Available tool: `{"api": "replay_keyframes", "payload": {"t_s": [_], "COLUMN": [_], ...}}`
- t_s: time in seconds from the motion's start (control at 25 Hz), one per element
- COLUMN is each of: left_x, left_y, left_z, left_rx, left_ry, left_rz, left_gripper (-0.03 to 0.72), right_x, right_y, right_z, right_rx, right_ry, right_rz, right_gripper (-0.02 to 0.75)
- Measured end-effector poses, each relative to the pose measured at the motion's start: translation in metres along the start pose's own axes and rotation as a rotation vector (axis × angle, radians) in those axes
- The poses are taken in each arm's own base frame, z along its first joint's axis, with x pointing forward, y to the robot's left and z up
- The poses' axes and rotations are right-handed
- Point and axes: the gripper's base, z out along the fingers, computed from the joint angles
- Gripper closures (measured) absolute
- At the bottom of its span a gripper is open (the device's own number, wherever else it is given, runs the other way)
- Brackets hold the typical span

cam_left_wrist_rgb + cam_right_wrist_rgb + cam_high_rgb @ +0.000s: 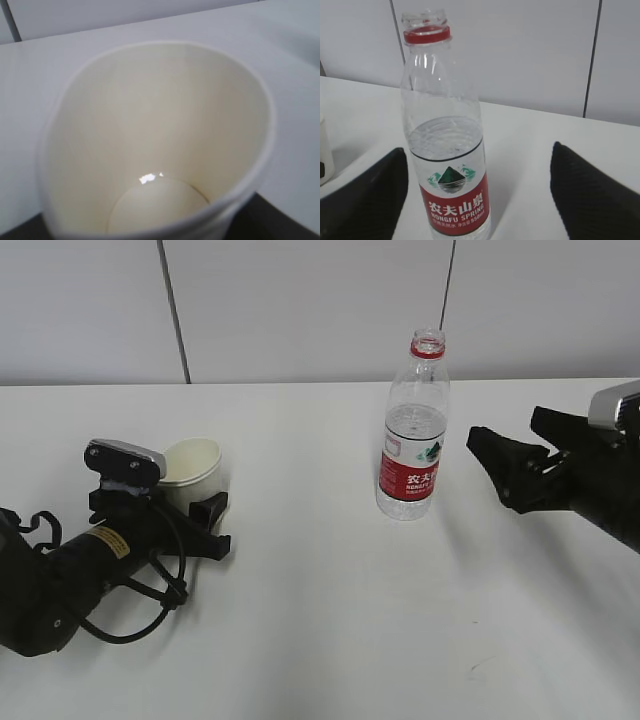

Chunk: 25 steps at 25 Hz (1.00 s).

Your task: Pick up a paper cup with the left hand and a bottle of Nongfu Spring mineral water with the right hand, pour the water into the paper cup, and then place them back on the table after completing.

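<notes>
A plain white table (pixel 320 620) runs back to a grey panelled wall. The left gripper (pixel 205 515) lies low on the surface with the paper cup (pixel 192 472) set between its fingers; the left wrist view looks straight down into the cup's empty cream interior, its rim pressed slightly out of round, which suggests the fingers bear on it, and the gripper is closed on the cup, holding it. Ahead of the right hand (pixel 500 468) stands the bottle (pixel 412 430), uncapped, upright, about half full, red label facing the camera. That gripper's jaws are spread wide and hold nothing; in the right wrist view the bottle sits between the two black fingertips (pixel 585 195) but nearer the left one, and apart from both. The step in hand appears to be the reach for the bottle. Next, the right hand would need to advance until the label band is centred between its fingers, then close.
</notes>
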Motion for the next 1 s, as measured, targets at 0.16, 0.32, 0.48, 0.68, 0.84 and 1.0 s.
{"api": "replay_keyframes", "payload": {"t_s": [0.16,0.32,0.48,0.68,0.84,1.0], "left_x": [0.0,0.0,0.0,0.0,0.0,0.0], "left_y": [0.0,0.0,0.0,0.0,0.0,0.0], "left_z": [0.0,0.0,0.0,0.0,0.0,0.0], "left_rx": [0.0,0.0,0.0,0.0,0.0,0.0], "left_ry": [0.0,0.0,0.0,0.0,-0.001,-0.001], "left_rz": [0.0,0.0,0.0,0.0,0.0,0.0], "left_gripper": [0.288,0.288,0.288,0.288,0.288,0.288], "right_x": [-0.001,0.011,0.028,0.045,0.052,0.057], "right_y": [0.0,-0.003,-0.006,0.001,0.01,0.014], "right_z": [0.01,0.028,0.046,0.069,0.088,0.102], "right_rx": [-0.034,-0.073,-0.109,-0.159,-0.198,-0.21], "right_ry": [-0.01,0.019,0.053,0.074,0.068,0.058], "right_rz": [-0.007,0.02,0.044,0.054,0.047,0.046], "right_gripper": [0.065,0.065,0.053,0.055,0.056,0.056]}}
